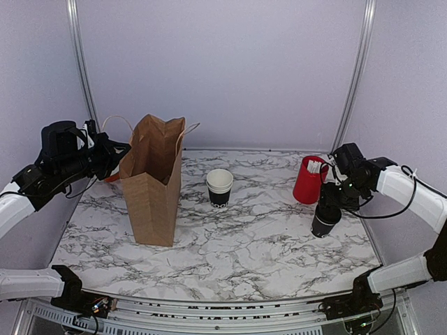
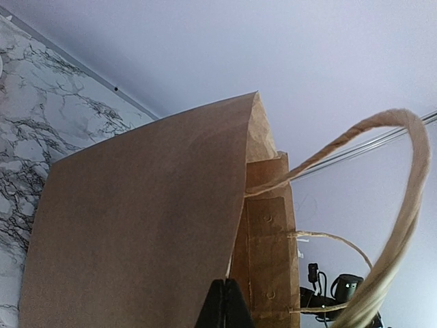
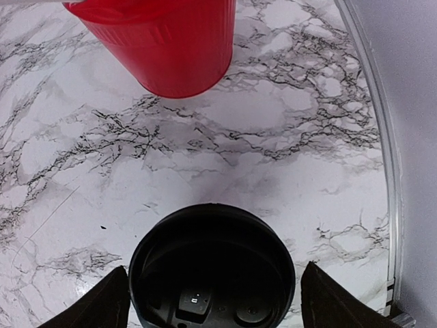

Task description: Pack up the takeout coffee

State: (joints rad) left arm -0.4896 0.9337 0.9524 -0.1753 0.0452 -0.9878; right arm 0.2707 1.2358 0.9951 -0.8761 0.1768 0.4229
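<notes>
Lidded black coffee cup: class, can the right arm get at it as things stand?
Probably yes: the right gripper hangs open over the lidded cup, a finger either side; the red cup stands clear beyond.

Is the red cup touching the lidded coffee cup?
Apart. The right wrist view shows bare marble table between the red cup and the takeout coffee.

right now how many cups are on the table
3, stack as one: lidded black cup at right gripper, red cup behind it, black stack centre, nested count unclear
</notes>
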